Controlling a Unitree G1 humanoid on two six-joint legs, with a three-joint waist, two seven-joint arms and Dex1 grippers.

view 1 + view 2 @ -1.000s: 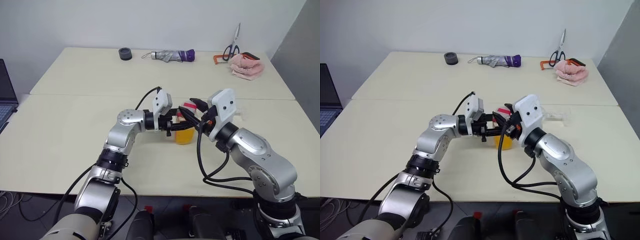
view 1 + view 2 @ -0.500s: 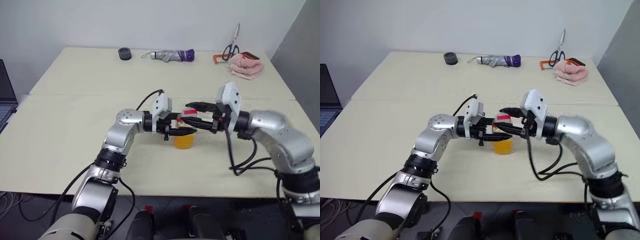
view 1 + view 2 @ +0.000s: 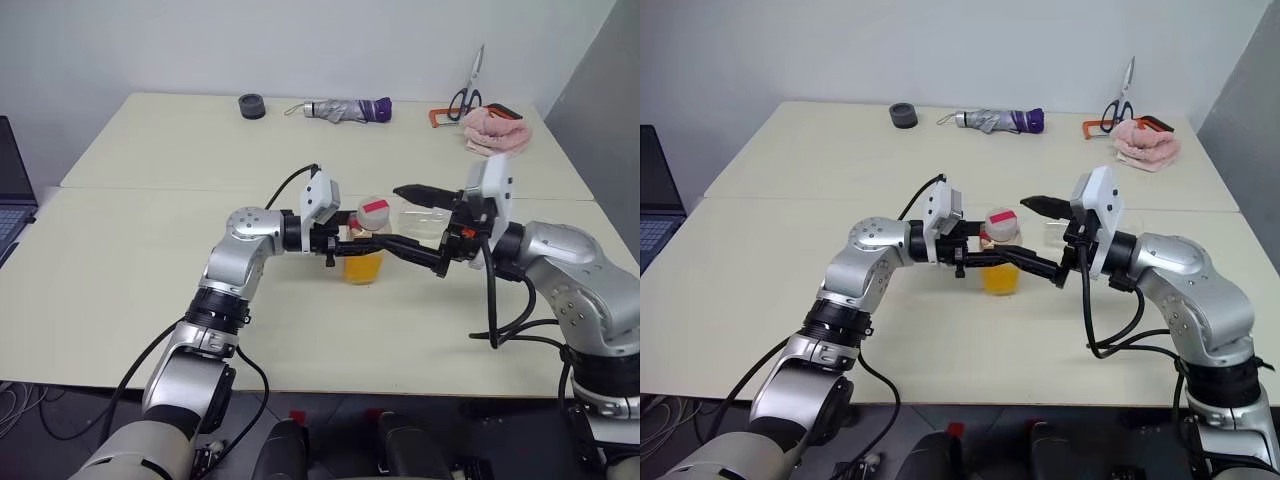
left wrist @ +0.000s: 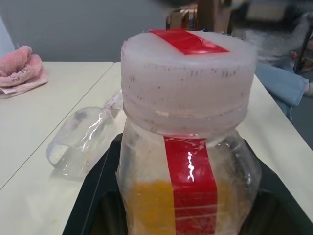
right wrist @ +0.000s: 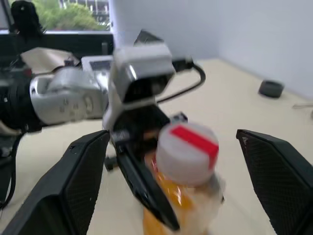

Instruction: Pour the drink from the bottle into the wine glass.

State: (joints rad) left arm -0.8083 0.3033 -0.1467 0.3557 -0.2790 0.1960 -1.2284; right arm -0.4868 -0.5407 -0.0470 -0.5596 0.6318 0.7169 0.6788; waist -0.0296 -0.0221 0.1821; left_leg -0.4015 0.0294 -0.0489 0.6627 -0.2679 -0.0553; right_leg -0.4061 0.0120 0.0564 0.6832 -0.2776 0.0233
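The bottle (image 3: 365,248) is held upright above the table's middle, its red-and-white cap (image 3: 373,211) on. The orange drink (image 3: 363,270) fills its lower part. My left gripper (image 3: 347,242) reaches in from the left and is shut on the bottle's body; its black fingers (image 4: 93,196) flank the bottle. My right gripper (image 3: 392,215) points at the bottle from the right, open wide, and the cap (image 5: 188,144) shows between its two fingers (image 5: 73,181). The wine glass (image 4: 80,142) lies on its side on the table to the right of the bottle.
Along the far edge lie a black roll (image 3: 250,106), a folded umbrella (image 3: 345,110), scissors (image 3: 465,95), an orange clamp (image 3: 437,118) and a pink cloth (image 3: 493,131). A laptop (image 3: 10,195) sits at the left edge.
My right gripper, which was closed around the cap, has opened wide and drawn back to the right. The cap stays on the bottle. My left gripper keeps its hold.
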